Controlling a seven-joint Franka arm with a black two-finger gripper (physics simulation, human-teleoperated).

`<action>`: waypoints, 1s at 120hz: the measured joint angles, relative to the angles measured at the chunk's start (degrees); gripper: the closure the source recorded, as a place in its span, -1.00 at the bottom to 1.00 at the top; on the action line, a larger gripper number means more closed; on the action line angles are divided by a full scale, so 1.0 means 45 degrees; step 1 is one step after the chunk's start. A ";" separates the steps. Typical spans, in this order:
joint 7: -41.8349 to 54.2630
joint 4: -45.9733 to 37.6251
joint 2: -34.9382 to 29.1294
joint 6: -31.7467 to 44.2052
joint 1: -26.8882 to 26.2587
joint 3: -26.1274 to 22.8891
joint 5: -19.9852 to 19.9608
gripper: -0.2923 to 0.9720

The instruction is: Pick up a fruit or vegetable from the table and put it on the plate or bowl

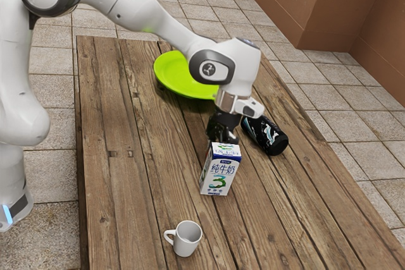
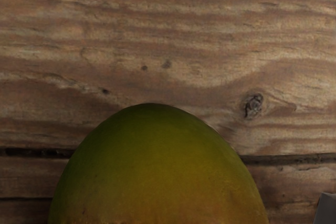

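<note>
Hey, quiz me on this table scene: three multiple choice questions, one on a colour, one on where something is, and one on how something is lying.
1. What colour is the plate? A red; B green; C white.
2. Where is the white mug relative to the milk carton? A on top of it; B on the plate; C nearer the camera, apart from it.
3. How is the black can placed? A lying on its side; B upright; C stacked on the carton.

Answers: 1 B, the exterior view shows it bright green. 2 C, the mug stands alone on the planks in front of the carton. 3 A, its body rests lengthwise on the table.
</note>
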 joint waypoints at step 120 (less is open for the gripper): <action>0.0050 0.9820 0.0824 -0.6702 0.2217 -0.0079 0.2799 0.11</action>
